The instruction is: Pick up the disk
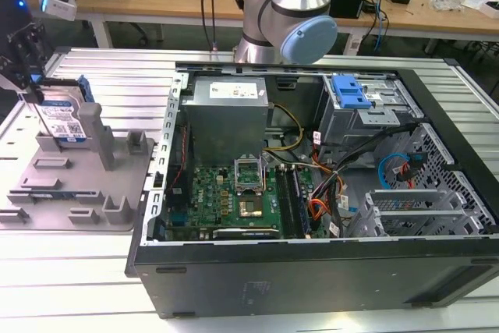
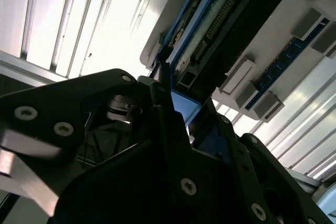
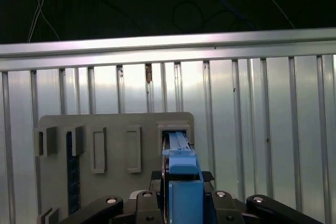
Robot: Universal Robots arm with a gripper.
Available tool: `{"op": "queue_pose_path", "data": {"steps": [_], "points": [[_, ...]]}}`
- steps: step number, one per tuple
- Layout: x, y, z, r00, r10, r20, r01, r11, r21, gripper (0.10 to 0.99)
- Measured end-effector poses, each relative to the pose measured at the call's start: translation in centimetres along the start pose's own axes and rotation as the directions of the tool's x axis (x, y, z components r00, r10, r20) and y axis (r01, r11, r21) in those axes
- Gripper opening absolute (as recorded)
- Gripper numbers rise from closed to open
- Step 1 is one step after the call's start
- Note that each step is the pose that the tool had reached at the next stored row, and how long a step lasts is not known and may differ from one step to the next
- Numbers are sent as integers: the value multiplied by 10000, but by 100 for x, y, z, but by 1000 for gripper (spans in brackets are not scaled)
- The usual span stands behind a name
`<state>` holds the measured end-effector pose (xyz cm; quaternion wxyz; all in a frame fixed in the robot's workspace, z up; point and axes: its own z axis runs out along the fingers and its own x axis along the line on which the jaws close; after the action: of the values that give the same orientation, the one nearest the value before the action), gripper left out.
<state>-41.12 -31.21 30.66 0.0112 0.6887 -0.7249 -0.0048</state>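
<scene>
Grey fixture posts and computer case crowd the disk.

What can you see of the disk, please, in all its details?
The disk is a flat silver-metal drive with a blue-and-white label and blue side rails. It stands on edge in the grey fixture, at the exterior view's left. The hand is at its top edge, fingers on either side of the rail.
</scene>
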Motion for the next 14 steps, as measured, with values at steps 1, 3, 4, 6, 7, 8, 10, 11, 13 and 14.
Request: {"op": "queue_pose_path", "data": {"steps": [1, 3, 4, 6, 7, 8, 10, 11, 13, 14], "points": [[0, 1, -23, 10000, 0, -2, 0, 10000, -2, 369], [1, 2, -109, 10000, -14, -5, 14, 10000, -5, 369], [1, 3, -138, 10000, -22, -5, 22, 10000, -5, 369], [3, 5, -241, 10000, -43, -6, 43, 10000, -4, 369], [3, 7, -280, 10000, -46, -6, 46, 10000, -4, 369], [5, 8, -325, 10000, -50, -6, 50, 10000, -4, 369], [9, 9, -418, 10000, -59, -6, 59, 10000, -4, 369], [12, 11, -504, 10000, -64, -6, 64, 10000, -4, 369], [16, 13, -596, 10000, -68, -6, 68, 10000, -3, 369], [19, 13, -642, 10000, -70, -6, 70, 10000, -4, 369]]}}
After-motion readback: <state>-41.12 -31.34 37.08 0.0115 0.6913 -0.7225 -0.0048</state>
